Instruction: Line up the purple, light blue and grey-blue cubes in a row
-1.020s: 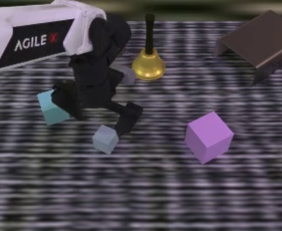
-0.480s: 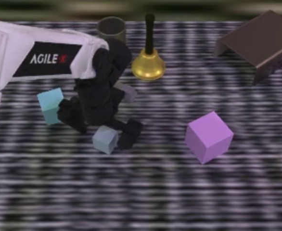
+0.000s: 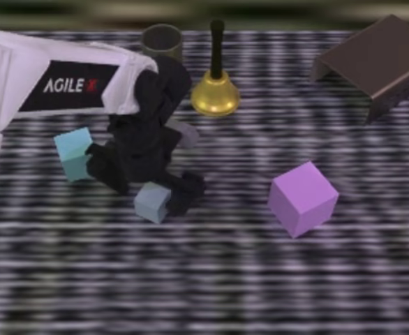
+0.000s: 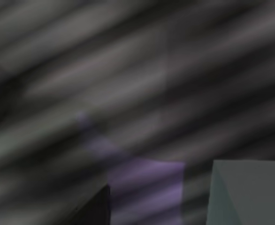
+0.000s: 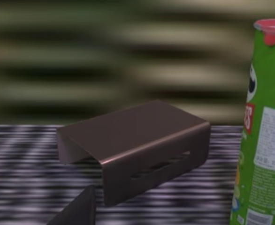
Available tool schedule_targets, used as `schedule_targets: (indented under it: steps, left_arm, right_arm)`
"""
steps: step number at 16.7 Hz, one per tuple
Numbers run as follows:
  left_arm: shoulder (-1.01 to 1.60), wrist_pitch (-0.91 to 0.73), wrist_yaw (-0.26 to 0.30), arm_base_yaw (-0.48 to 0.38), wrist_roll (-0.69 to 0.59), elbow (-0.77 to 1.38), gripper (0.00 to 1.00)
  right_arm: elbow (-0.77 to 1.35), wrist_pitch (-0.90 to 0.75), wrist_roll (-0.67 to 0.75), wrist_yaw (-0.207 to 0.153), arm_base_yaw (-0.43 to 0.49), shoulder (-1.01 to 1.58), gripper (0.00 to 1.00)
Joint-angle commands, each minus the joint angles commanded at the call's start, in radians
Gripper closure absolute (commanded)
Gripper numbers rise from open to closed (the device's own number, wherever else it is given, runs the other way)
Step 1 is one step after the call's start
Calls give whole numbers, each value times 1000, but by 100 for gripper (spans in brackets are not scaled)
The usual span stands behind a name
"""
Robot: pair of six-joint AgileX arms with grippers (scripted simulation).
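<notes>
The small grey-blue cube (image 3: 151,202) lies left of centre. My left gripper (image 3: 149,183) hangs open just over it, one dark finger (image 3: 107,167) on its left and the other finger (image 3: 186,191) against its right side. The light blue cube (image 3: 73,153) sits further left, partly behind the left finger. The bigger purple cube (image 3: 303,198) lies apart at the right. In the left wrist view a greyish cube face (image 4: 250,194) fills a corner beside a purple patch (image 4: 147,187). My right gripper (image 5: 83,210) is outside the top view.
A gold bell (image 3: 216,91) and a dark cup (image 3: 161,40) stand behind the left arm, which has a small greyish-purple part (image 3: 185,132) near the wrist. A brown stand (image 3: 379,63) is at the back right. A green crisp can (image 5: 264,140) stands by it.
My left arm swung forward, uncovering the dark cup, and its gripper came down around the grey-blue cube. The fingers drew slightly closer. No cube has moved.
</notes>
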Motion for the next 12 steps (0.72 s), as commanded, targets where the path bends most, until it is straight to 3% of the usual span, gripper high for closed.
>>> schedule_targets:
  steps: [6, 12]
  left_arm:
    - [0, 0, 0, 0, 0, 0, 98]
    - [0, 0, 0, 0, 0, 0, 100]
  right_arm:
    - [0, 0, 0, 0, 0, 0, 0]
    - [0, 0, 0, 0, 0, 0, 0]
